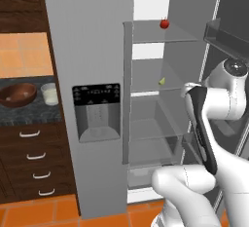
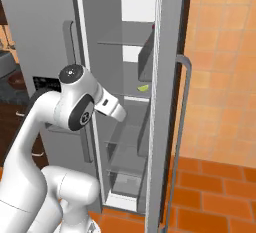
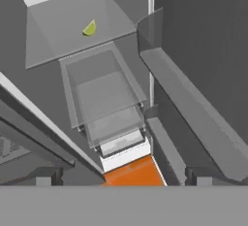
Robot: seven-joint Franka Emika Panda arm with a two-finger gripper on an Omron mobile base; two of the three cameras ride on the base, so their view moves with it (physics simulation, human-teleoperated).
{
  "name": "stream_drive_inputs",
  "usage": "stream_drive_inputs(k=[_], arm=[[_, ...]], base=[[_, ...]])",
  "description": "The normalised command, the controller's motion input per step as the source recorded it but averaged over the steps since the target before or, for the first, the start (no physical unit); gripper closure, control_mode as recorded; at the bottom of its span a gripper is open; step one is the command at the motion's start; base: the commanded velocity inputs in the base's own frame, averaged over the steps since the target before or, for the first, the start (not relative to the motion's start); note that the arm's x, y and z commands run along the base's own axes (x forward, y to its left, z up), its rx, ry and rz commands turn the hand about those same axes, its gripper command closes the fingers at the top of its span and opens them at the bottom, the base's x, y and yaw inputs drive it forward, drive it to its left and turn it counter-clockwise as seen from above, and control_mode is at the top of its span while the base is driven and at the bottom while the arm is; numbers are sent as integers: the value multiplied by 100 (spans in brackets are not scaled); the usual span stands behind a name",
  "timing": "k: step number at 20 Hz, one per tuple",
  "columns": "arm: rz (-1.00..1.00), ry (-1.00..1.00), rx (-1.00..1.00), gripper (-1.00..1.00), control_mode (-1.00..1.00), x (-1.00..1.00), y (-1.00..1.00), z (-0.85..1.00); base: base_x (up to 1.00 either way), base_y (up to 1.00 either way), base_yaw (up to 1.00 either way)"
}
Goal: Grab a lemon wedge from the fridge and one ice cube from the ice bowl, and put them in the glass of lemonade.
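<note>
Hand view: lemon wedge (image 3: 89,28) lies on a fridge (image 1: 87,50) shelf, ahead of and well apart from the claw (image 3: 123,179).
Claw: released, jaws wide, nothing held.
Door: open, giving access.
Bowl (image 1: 17,94), glass (image 1: 49,94): on counter, far left of the claw, awaiting wedge.

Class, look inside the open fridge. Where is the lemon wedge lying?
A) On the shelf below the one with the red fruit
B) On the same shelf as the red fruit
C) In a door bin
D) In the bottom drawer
A: the lemon wedge lies on a shelf of the fridge just beneath the shelf holding the red fruit.
</note>
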Motion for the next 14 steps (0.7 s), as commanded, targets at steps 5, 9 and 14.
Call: stream_drive_inputs(k=[5, 9, 14], arm=[[0, 0, 0, -100, 100, 0, 0, 0], [0, 0, 0, -100, 100, 0, 0, 0], [0, 0, 0, -100, -100, 16, -2, -7]], base=[[64, -19, 3], [62, -21, 3], [47, -12, 2]])
